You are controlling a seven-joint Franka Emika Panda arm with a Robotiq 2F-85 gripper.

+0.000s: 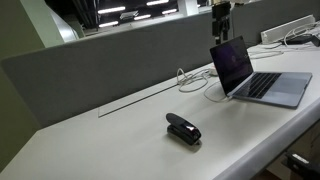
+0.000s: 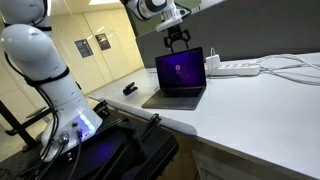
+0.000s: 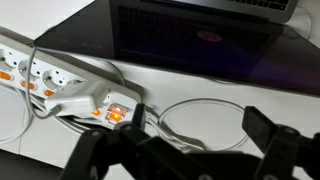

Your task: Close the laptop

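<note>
Laptop [image 1: 262, 82]: was seen open on the white desk [image 1: 110, 145], near one end of it, with the base flat and the lid raised close to upright.
Screen [image 2: 180, 68]: was shown lit, dark with a purple glow at its middle.
Lid, inner side: was caught from above in the wrist view as a dark panel with a small reddish mark; finer detail could not be made out.
Gripper [image 2: 177, 42]: was held in the air just above the lid's top edge, apart from it. The jaws were spread wide with nothing between them.
Fingers [image 3: 95, 155]: were seen as dark, blurred shapes along the bottom of the wrist view, one at each side.
Power strip [image 3: 70, 85]: was laid on the desk behind the laptop. It was white with orange-lit switches, and plugs were inserted.
White cables [image 2: 288, 70]: were trailed over the desk from the power strip, away from the laptop.
Black stapler-like object [image 1: 183, 129]: was left on the desk, well apart from the laptop.
Grey partition [image 1: 100, 65]: was stood along the desk's far edge in an exterior view.
Arm body [image 2: 50, 60]: was seen as a white column beside the desk.
</note>
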